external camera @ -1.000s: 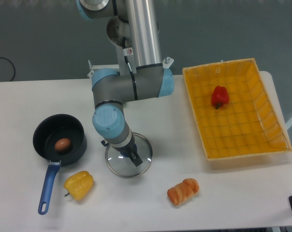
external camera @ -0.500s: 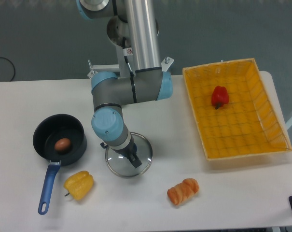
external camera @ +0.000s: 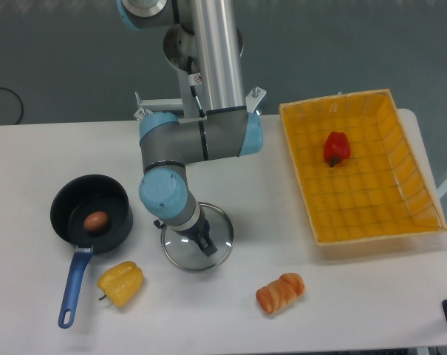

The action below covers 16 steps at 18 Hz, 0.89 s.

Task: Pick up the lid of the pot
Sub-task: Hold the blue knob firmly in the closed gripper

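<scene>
The grasp is not yet made: the fingers (external camera: 207, 246) sit low over the glass pot lid (external camera: 185, 256) on the worktop (external camera: 363, 303), beside the blue-handled pan (external camera: 74, 201). They're still open, not clenched; lifting needs a secure hold.

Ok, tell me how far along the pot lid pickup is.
Approach looks done: the gripper is low over the pot lid. Not yet made: the grasp, as the gripper is still open. Left: the lift, as the lid looks flat on the table.

Lab, robot arm (external camera: 201, 137) over table (external camera: 264, 222)
</scene>
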Each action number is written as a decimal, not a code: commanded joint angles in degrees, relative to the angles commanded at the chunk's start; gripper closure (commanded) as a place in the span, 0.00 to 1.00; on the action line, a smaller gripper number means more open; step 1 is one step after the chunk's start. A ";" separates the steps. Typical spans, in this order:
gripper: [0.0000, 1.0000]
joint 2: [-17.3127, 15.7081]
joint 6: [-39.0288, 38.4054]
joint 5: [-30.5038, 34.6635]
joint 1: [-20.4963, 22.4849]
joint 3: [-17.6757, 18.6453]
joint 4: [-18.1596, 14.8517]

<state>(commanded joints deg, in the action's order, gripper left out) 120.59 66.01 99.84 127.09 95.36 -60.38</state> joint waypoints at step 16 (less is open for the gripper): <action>0.39 -0.44 -0.09 0.00 0.00 0.00 -0.09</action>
<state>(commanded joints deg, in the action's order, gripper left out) 120.15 65.92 99.84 127.09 95.36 -60.47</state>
